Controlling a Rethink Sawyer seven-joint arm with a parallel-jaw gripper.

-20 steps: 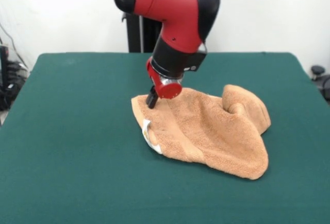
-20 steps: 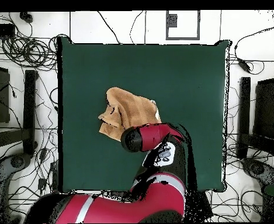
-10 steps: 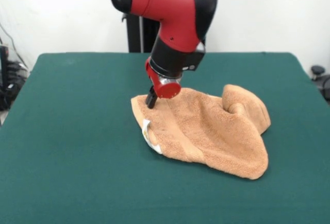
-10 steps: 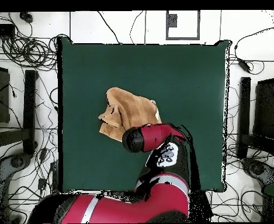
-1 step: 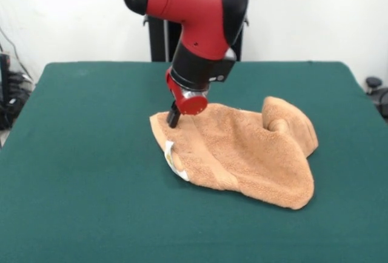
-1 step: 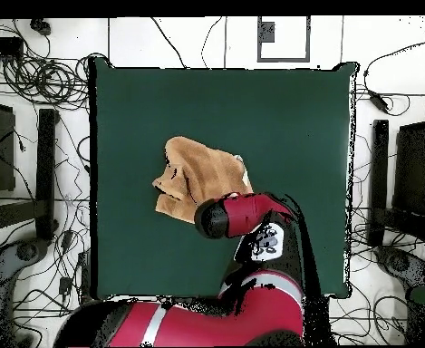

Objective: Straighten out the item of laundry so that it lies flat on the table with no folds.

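The item of laundry (image 5: 242, 151), an orange-tan terry towel, lies crumpled on the green table (image 5: 79, 154), with a raised hump at its right end and a white tag (image 5: 172, 157) at its near left corner. My gripper (image 5: 173, 117) is down on the towel's far left corner, its dark fingers pinched together on the cloth. In the overhead view the towel (image 6: 193, 168) sits left of the middle of the table (image 6: 279, 118), and the red arm (image 6: 243, 216) covers the towel's lower right corner and hides the gripper.
Cables and stands surround the table (image 6: 34, 82) in the overhead view. Green cloth stretches wide on every side of the towel, most of all to the left (image 5: 73, 111) in the front view.
The gripper and arm have shifted a little to the left in the front view, and the towel's far left corner has moved left with them.
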